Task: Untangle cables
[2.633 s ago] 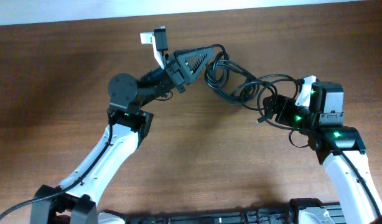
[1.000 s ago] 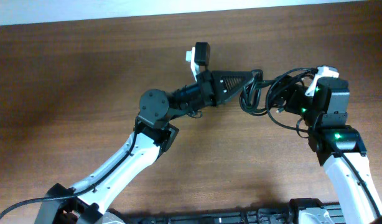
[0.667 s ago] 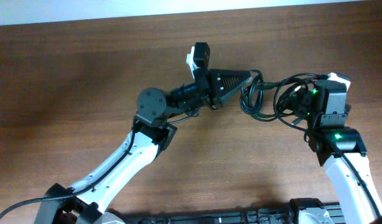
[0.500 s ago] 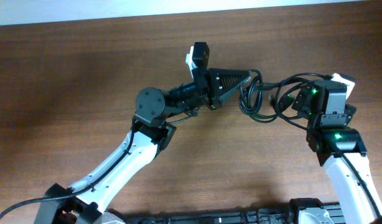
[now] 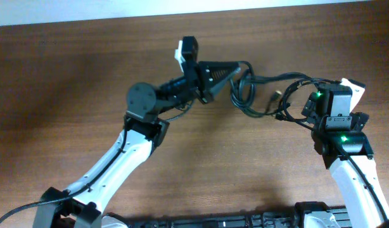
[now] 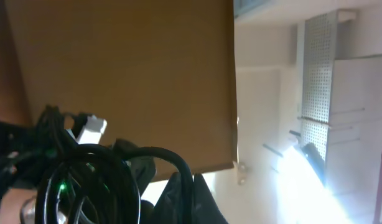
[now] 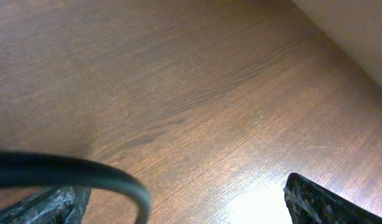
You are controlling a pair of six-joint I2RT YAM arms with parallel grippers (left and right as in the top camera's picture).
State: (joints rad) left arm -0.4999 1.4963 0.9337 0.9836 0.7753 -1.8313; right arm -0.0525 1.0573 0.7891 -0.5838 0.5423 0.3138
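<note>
The cables are thin black cords in a loose tangle of loops hanging over the table between my two grippers. My left gripper points right and is shut on one cord at the tangle's upper left. In the left wrist view that cord runs down between the closed fingertips, with more loops at lower left. A small plug end dangles near the middle. My right gripper is open at the tangle's right end. In the right wrist view one cord curves down by the left finger, ungripped.
The brown wooden table ends at a pale wall strip along the far edge. The right arm's white and black wrist sits just right of the tangle.
My right gripper has stayed open and moved right. My left gripper has moved its cord right, and the tangle has shifted right too.
</note>
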